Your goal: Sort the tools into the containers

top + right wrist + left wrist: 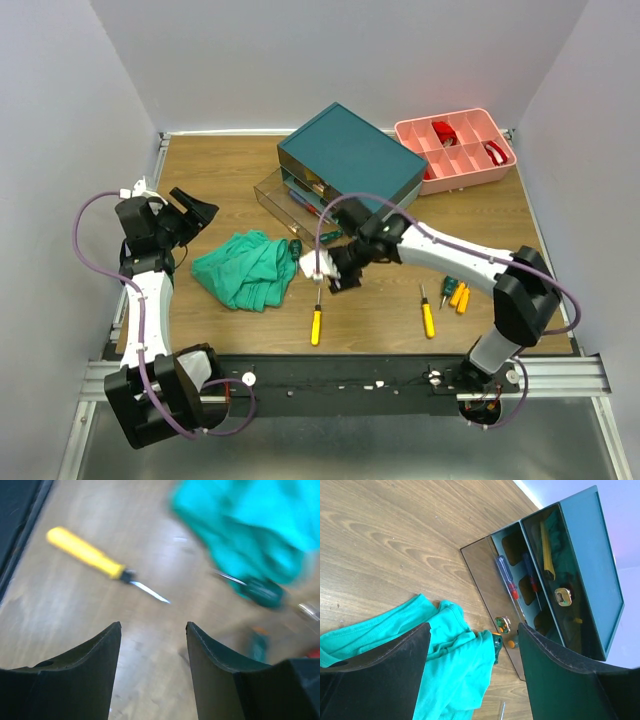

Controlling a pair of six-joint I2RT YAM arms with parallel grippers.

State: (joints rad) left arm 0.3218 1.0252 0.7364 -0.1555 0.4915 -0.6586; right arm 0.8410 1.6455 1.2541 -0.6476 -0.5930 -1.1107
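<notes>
Jaws apart, empty; yellow screwdriver (97,561) upper left, teal cloth (260,520) upper right, view blurred.

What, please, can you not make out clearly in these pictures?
- Right wrist view: motion blur smears the green-handled screwdriver beside the cloth; its tip is unreadable.
- Top view: the contents of the drawers are too small to tell, and partly roofed by the teal box.
- Top view: the small screwdrivers at the right are too tiny to count.

The box (350,155) stands at the back of the surface (230,170), a divided tray (455,150) just right of it. Its open drawer (280,195) holds a tool (506,577). Before the drawer lies a cloth (248,268); rightward follow a loose screwdriver (316,322), a second screwdriver (427,315) and a small cluster (458,296)
</notes>
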